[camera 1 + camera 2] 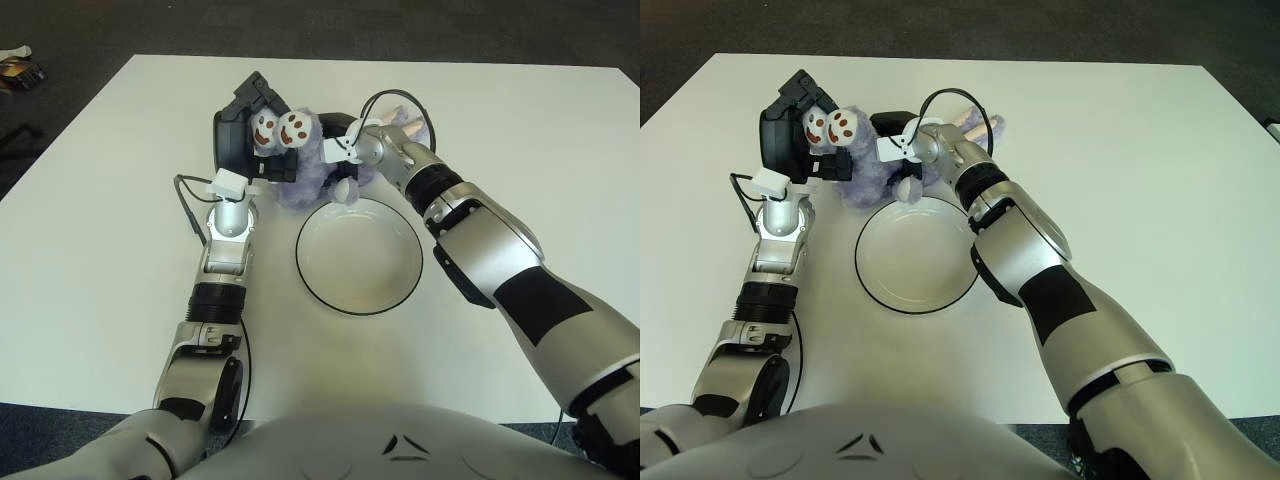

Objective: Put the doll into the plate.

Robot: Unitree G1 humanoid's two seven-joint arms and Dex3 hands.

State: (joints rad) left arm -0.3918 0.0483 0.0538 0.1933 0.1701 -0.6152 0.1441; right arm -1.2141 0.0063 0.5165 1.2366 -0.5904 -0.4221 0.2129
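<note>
Left eye view: nearest, the white plate (pixel 360 256) sits on the table (pixel 100 230). Just beyond its far rim, the purple doll (pixel 300 160) is gripped between both hands, the left hand (pixel 250 135) clasping its left side and the right hand (pixel 345 150) closed on its right.

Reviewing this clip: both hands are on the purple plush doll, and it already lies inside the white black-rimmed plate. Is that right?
Not quite. The purple plush doll is not inside the white black-rimmed plate; it is just beyond the plate's far rim, and the plate holds nothing. The left eye view shows this. Both the left hand and the right hand are indeed on the doll.
</note>
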